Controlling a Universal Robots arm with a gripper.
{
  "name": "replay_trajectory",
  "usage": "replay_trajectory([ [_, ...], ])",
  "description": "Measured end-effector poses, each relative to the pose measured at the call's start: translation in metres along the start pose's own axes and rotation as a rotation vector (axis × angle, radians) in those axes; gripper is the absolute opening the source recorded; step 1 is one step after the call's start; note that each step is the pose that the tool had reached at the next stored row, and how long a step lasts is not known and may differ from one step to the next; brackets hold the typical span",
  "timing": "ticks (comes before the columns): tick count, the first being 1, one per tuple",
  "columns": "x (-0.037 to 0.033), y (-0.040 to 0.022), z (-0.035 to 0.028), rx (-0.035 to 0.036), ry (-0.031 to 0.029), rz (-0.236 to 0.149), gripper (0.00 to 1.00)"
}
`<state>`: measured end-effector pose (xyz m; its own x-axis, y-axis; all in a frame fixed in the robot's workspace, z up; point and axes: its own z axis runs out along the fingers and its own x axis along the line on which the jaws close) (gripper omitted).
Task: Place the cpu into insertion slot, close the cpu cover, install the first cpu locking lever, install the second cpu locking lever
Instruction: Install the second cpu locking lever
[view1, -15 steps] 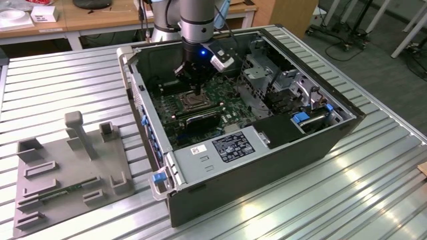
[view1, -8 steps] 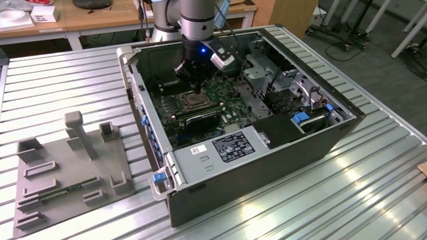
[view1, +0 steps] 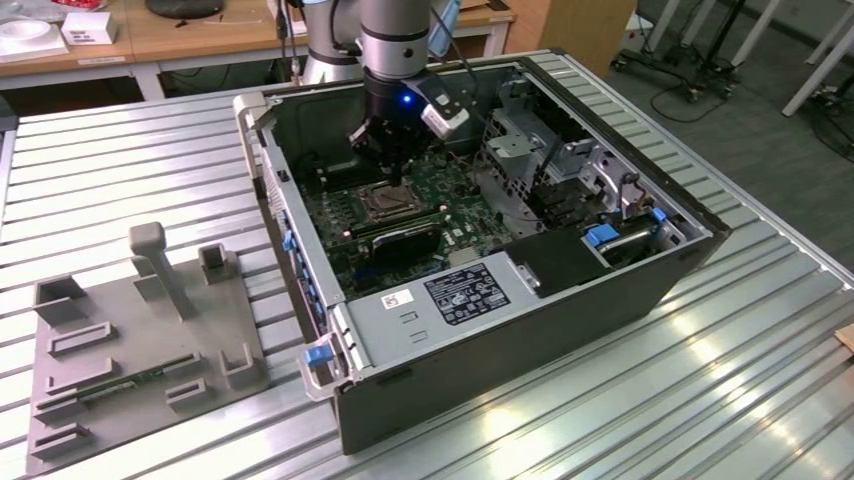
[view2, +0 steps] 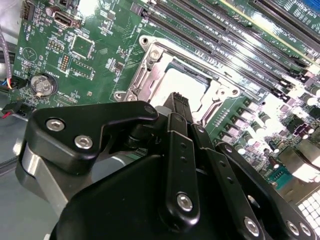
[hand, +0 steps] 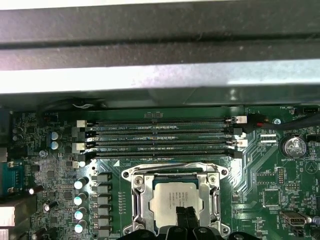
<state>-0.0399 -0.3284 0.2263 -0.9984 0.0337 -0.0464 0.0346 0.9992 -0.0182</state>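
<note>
The tool (hand: 185, 216) — fingers together — is pressing down over the cpu (hand: 175, 199), which is sitting in the slot (hand: 176, 200) with the cover (hand: 137, 200) down. Pushing off-centre could be skewing the chip — bending pins.

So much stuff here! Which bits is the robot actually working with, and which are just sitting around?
In the job:
cpu, lying in the insertion slot
cpu cover
claw, just over the cpu

Just lying about:
grey fixture tray beside the computer case
memory slots
coin battery
</note>
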Motion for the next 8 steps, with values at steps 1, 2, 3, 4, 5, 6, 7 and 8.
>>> replay_trajectory([
  [1, 0.0000, 0.0000, 0.0000, 0.0001, 0.0000, 0.000, 0.11],
  [2, 0.0000, 0.0000, -0.0001, 0.0001, 0.0000, 0.000, 0.11],
  [3, 0.0000, 0.0000, 0.0000, 0.0000, 0.0000, 0.000, 0.11],
  [4, 0.0000, 0.0000, 0.0000, 0.0000, 0.0000, 0.000, 0.11],
  [5, 0.0000, 0.0000, -0.0001, 0.0000, 0.0000, 0.000, 0.11],
  [6, 0.0000, 0.0000, -0.0001, 0.0000, 0.0000, 0.000, 0.11],
  [7, 0.0000, 0.0000, -0.0001, 0.0001, 0.0000, 0.000, 0.11],
  [8, 0.0000, -0.0001, -0.0010, 0.0007, 0.0004, 0.000, 0.11],
])
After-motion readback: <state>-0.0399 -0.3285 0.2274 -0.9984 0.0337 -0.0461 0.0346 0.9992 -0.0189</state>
